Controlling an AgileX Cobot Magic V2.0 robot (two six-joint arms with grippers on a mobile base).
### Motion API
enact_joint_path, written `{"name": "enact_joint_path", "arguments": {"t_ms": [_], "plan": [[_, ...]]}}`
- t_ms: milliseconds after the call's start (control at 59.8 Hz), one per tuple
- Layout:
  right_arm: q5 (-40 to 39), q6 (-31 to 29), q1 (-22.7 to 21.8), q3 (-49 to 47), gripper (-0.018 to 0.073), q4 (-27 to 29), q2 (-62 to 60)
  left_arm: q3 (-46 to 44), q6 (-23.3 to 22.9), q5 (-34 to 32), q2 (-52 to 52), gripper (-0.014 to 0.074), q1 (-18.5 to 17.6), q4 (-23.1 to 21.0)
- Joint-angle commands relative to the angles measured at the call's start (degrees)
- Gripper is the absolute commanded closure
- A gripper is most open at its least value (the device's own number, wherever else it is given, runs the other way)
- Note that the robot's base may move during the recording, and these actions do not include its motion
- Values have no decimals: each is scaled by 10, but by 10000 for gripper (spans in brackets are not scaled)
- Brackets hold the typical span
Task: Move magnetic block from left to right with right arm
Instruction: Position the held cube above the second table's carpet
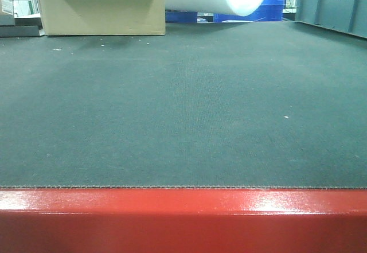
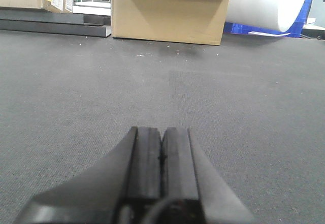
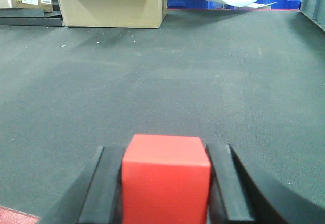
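Mat (image 3: 213,82) spreads wide beyond right pincer (image 3: 165,155) clamped on magnetic block (image 3: 166,181); left pincer (image 2: 162,145) pressed together.

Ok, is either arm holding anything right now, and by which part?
The right gripper holds the red cube, its fingers pressed against the cube's two opposite side faces. The left gripper is shut on nothing.

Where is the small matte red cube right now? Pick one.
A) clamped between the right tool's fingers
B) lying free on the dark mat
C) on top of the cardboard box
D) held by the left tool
A: the right wrist view shows the small matte red cube pressed between the black fingers of the right tool, while the left tool is shut on nothing.
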Motion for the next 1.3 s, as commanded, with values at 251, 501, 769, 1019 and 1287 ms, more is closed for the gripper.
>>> {"name": "enact_joint_path", "arguments": {"t_ms": [251,501,769,1019,1287], "plan": [[-55,-5,-2,-16,326,-9,12,5,-2,-51,-8,713,-1,0],[-51,-84,-2,-72,326,76,150,5,-2,-51,-8,713,-1,0],[-3,-220,-2,-218,326,205,407,5,-2,-51,-8,713,-1,0],[84,-262,22,-366,323,228,590,5,-2,-51,-8,713,-1,0],[133,-262,113,-500,323,225,761,5,-2,-51,-8,713,-1,0]]}}
